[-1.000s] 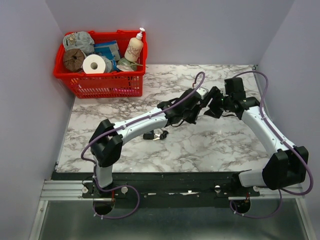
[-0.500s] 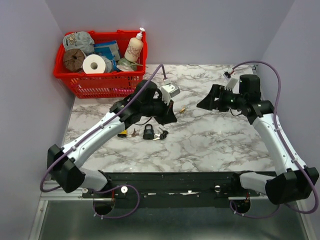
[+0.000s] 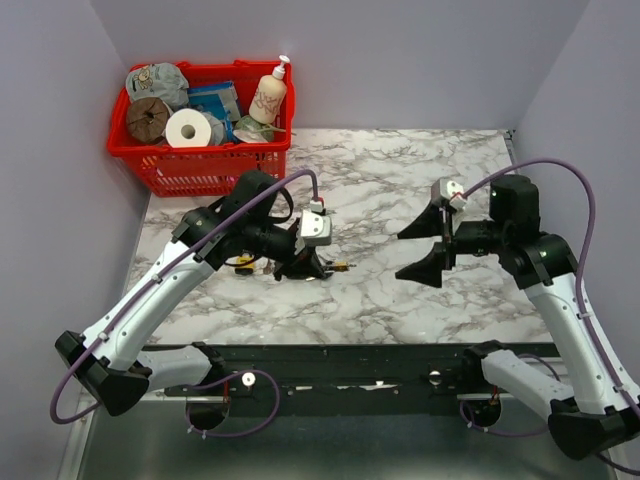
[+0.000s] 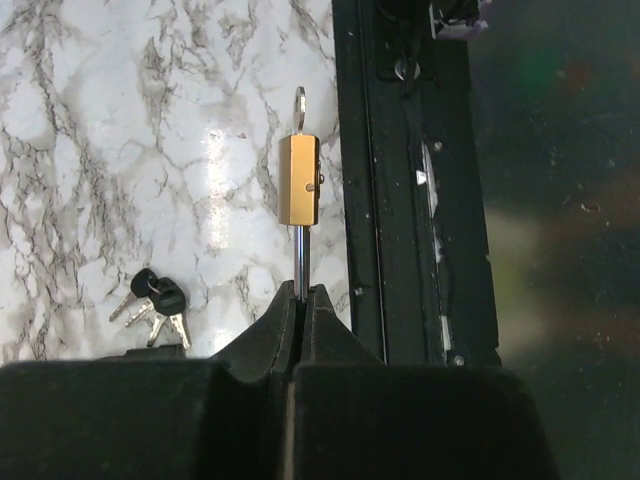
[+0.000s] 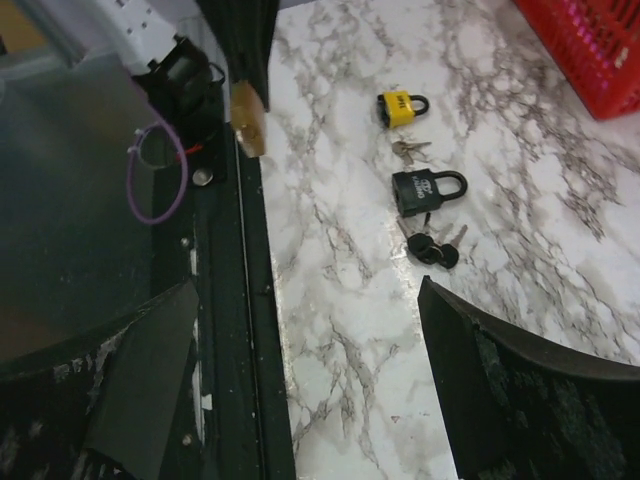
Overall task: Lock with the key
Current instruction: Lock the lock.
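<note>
Left gripper [image 4: 300,296] pinched the brass padlock [image 4: 298,180] by its shackle, held in the air near the black padlock [image 5: 428,190]. Right gripper [image 3: 425,250] was spread wide, well apart from it. I'd keep the brass one steady and line the open fingers up squarely on what looked like a key [image 4: 299,105].

Small brass padlock [image 4: 298,180], edge-on, held above the surface [image 4: 120,150] by a thin metal stem, black-headed keys [image 5: 430,250] flat beside black padlock [image 5: 425,190].
</note>
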